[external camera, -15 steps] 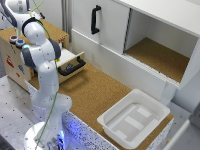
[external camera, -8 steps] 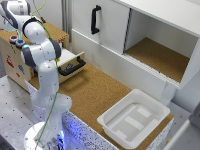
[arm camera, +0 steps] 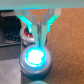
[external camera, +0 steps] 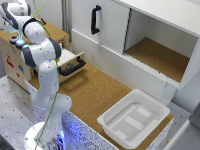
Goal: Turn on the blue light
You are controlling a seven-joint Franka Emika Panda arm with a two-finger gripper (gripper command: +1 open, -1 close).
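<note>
The blue light sat directly beneath our jaws, already glowing. The jaws were clenched, empty, tips touching its cap. The red button lay just beyond. We judged a straight vertical lift best, avoiding it.

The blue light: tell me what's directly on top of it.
In the wrist view the hand hangs over the blue light, fingertips at its glowing cap. Whether they touch it can't be told. The red button beyond is partly hidden behind the fingers.
</note>
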